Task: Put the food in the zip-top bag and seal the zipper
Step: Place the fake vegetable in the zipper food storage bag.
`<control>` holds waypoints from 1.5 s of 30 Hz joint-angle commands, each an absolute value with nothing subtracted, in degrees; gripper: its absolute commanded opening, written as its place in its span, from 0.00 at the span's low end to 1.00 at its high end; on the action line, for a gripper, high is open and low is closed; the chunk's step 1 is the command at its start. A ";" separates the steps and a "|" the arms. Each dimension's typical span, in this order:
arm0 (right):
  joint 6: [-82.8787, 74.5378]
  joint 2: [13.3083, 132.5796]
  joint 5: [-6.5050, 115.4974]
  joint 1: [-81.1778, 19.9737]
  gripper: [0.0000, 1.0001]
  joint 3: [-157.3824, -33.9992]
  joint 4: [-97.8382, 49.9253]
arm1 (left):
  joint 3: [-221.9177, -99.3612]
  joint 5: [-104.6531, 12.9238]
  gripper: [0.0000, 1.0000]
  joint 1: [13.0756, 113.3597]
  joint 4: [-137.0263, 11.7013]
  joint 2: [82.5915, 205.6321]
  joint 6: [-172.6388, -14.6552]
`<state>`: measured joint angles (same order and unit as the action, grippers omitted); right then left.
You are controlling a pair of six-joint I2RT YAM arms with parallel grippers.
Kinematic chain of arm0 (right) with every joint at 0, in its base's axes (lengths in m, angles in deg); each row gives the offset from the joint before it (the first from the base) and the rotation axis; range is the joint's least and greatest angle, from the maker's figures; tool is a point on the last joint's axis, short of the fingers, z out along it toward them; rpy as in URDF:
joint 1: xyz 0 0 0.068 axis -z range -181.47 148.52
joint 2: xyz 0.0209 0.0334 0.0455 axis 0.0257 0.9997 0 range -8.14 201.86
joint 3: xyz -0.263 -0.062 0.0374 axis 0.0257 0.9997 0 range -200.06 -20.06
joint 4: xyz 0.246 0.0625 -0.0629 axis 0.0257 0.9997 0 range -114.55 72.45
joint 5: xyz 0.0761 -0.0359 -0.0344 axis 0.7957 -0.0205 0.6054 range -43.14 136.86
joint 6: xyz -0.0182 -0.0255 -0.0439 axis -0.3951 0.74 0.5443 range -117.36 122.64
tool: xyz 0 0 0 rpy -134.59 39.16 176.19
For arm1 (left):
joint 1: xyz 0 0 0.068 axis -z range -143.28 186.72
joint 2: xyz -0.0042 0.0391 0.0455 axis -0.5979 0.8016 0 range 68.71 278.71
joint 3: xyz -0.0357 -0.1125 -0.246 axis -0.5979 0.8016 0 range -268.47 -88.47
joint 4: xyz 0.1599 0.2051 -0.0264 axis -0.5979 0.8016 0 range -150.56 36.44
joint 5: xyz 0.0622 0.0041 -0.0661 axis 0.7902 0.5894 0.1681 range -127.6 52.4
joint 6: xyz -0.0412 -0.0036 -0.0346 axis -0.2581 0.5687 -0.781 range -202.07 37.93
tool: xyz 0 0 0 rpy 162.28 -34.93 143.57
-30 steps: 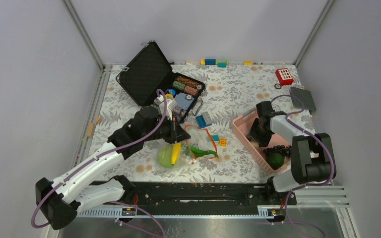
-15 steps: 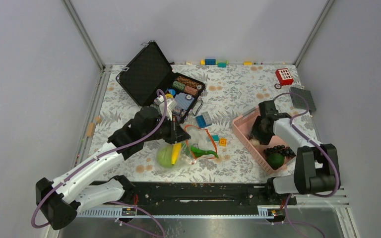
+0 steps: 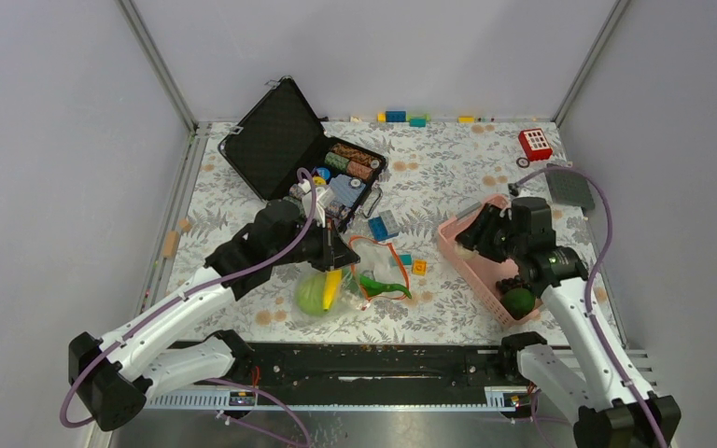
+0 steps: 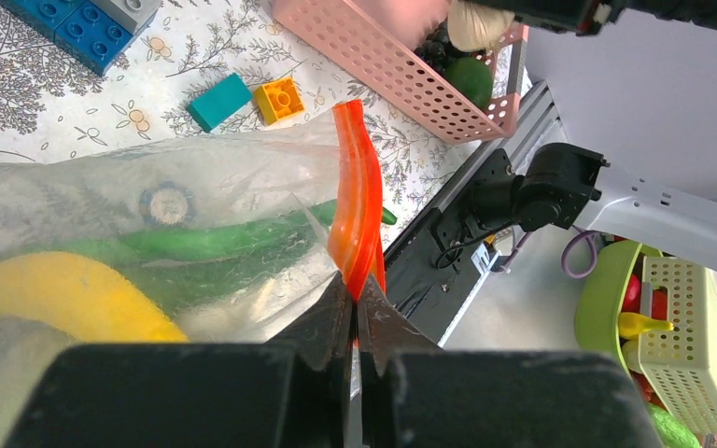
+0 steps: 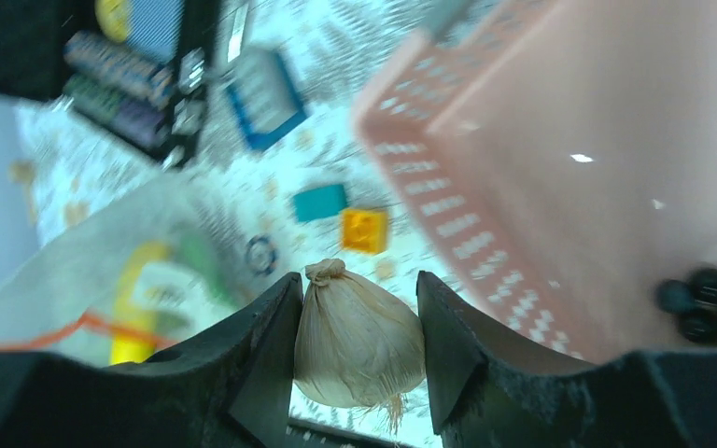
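The zip-top bag (image 3: pixel 350 280) lies floppy on the flowered cloth with its mouth raised. Its zipper (image 4: pixel 355 215) hangs down as an orange-red strip, pinched at its upper end by the left gripper (image 4: pixel 355 317), whose jaws are pressed together on it. No slider shows in these views. Inside the bag are the light-green cabbage (image 3: pixel 310 295), the yellow piece (image 4: pixel 65 294) and the long green pods (image 4: pixel 215 247).

To the right of the bag, past a teal brick (image 4: pixel 219 101) and an orange brick (image 4: pixel 278 98), stands the pink basket (image 3: pixel 467 275). A second ago the right gripper (image 5: pixel 358 299) was down inside that basket. It is now up over the basket's bag-side rim and turned toward the bag, with its jaws clamped on either side of a white bulb (image 5: pixel 359 350). The bulb hangs clear of the basket with the cloth showing beneath it. The left arm has not shifted and keeps the mouth lifted.

So one more food item looks picked and on its way. What remains is likely carrying it across to the bag and dropping it through the held-open mouth. A dark green piece (image 3: pixel 519 301) remains in the basket's far end from the bag, so sealing seems some way off. Behind the bag sits the open black case (image 3: pixel 280 135).
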<state>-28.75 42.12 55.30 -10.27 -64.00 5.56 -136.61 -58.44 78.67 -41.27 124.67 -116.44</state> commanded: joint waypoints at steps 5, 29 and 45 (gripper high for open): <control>-29.70 42.19 62.26 -29.91 0.33 -67.81 -3.29 | -137.34 -59.88 0.00 78.70 -45.04 124.75 -116.20; -34.06 71.01 53.85 -53.70 0.56 -80.61 -15.31 | -135.63 -59.39 0.00 78.69 -46.45 122.55 -118.50; -32.09 69.55 41.91 -56.41 0.99 -81.71 -10.32 | -134.71 -56.93 0.00 78.69 -46.03 121.83 -119.07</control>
<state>-33.85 71.85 43.68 -54.97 -79.30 -9.79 -134.82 -58.14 78.52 -41.82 123.01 -118.36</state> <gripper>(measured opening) 0.955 0.010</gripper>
